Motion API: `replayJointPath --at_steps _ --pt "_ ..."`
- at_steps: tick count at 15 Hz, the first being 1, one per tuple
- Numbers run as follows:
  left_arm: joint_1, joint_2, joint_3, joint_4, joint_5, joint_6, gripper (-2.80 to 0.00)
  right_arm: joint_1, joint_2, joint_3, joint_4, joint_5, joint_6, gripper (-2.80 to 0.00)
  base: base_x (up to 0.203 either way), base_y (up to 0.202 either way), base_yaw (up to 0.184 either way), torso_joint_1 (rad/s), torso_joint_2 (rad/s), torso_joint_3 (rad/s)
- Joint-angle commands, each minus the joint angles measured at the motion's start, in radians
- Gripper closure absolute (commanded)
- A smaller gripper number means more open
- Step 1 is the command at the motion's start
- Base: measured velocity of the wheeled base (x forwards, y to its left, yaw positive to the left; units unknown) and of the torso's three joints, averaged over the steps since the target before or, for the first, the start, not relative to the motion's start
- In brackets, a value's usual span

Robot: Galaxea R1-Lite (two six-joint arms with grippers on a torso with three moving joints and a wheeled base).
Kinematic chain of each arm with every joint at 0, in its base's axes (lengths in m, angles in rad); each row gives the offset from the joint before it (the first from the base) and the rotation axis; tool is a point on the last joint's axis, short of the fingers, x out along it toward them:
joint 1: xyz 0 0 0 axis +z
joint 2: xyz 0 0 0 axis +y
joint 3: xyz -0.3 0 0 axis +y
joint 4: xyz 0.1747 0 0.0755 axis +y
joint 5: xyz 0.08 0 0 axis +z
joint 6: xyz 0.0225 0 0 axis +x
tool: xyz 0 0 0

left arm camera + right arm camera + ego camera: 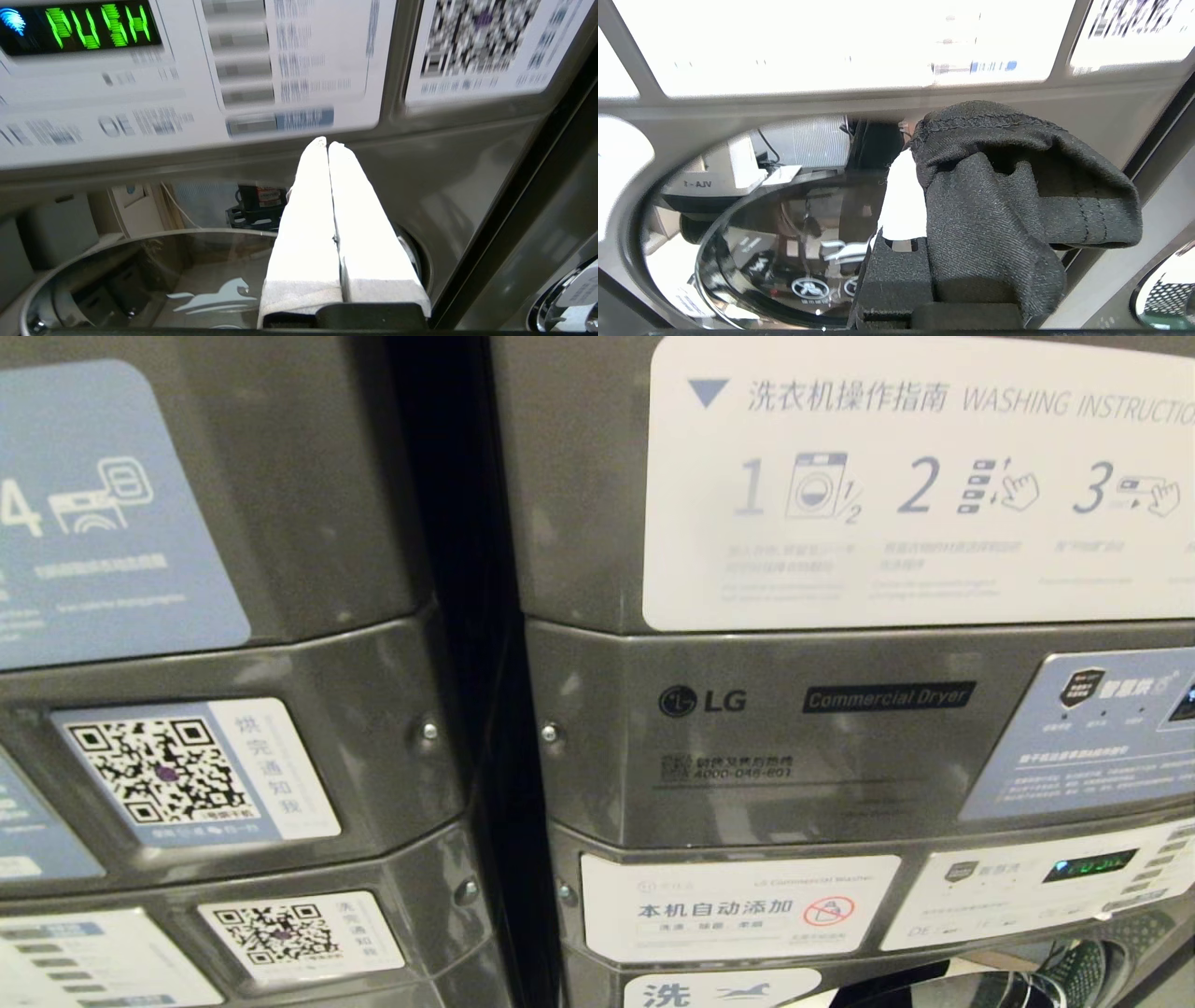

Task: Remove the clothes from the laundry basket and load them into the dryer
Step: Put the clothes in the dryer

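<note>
R gripper (903,186) clamped on black garment (1008,196), washer door glass (784,233) just beyond its tips. L gripper (328,145) closed, holding nothing, control panel (187,93) just ahead.

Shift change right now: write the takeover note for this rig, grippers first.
Right gripper: shut on a black garment that drapes over its fingers, held in front of a round glass door.
Left gripper: shut, empty, facing the washer with the horse emblem.
Head view shows only the stacked machines' panels, with the LG Commercial Dryer label ahead; neither arm shows there.
Done: one garment picked up.
Left: get it into the dryer. A green perforated basket shows at the right wrist view's edge; its contents cannot be seen.
</note>
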Motion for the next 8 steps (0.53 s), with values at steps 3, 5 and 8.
replayJointPath --at_steps 3,5,8 --pt "0.000 0.000 0.000 0.000 0.000 0.000 0.00 0.000 0.001 0.000 -0.001 0.002 -0.003 0.00 0.000 0.000 0.000 0.232 -0.54 -0.312" --pt "0.000 0.000 0.000 0.000 0.000 0.000 0.00 0.000 0.001 0.000 -0.001 0.003 -0.003 0.00 0.000 0.000 0.000 0.249 -0.56 -0.324" --pt "0.001 0.000 0.000 0.000 0.000 0.000 0.00 0.000 0.001 0.000 -0.002 0.003 0.011 0.00 0.000 0.000 0.000 0.263 -0.59 -0.323"
